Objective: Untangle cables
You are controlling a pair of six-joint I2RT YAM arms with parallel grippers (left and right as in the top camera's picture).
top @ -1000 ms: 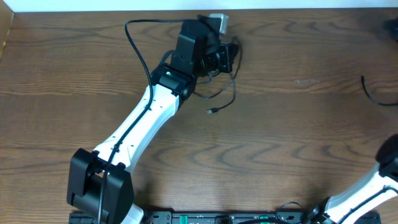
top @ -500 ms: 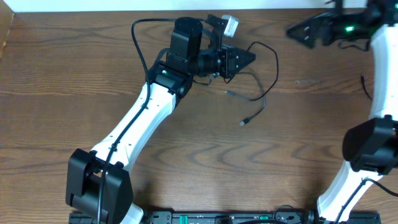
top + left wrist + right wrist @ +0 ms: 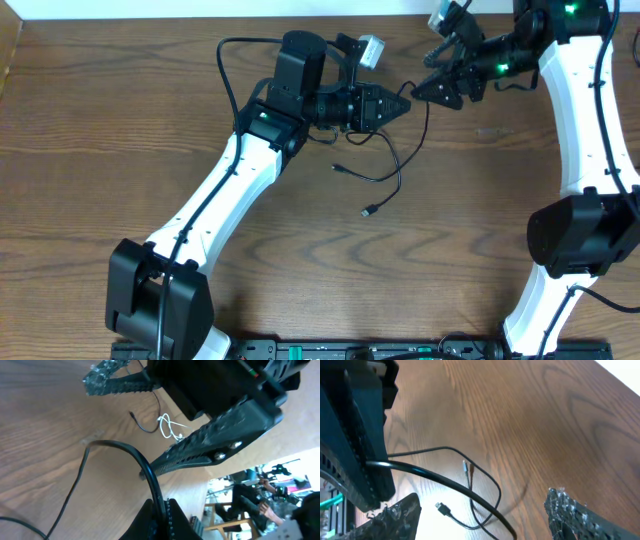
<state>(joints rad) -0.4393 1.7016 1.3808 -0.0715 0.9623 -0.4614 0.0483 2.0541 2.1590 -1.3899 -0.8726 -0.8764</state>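
Observation:
My left gripper [image 3: 403,103] is shut on the thin black cable [image 3: 146,467], held above the table at the back centre. From there the cable hangs down in the air above the wood to a small plug [image 3: 368,211]. A second end [image 3: 338,168] dangles nearer the left arm. My right gripper [image 3: 430,76] is open just right of the left fingertips. Its fingers [image 3: 570,510] stand either side of the black cable [image 3: 470,491] without touching it. The white cable [image 3: 168,427] lies loosely curled on the table farther off, seen only in the left wrist view.
The left arm's own thick cord [image 3: 225,70] arcs over the wood behind it. The table's far edge [image 3: 200,17] runs along the top, close behind both grippers. Chairs and a person [image 3: 260,505] are beyond the table.
The right arm swung in from the right and brought its gripper up to the left fingertips, its jaws narrowing a little. The left gripper carried the black cable rightward; the dangling ends shifted.

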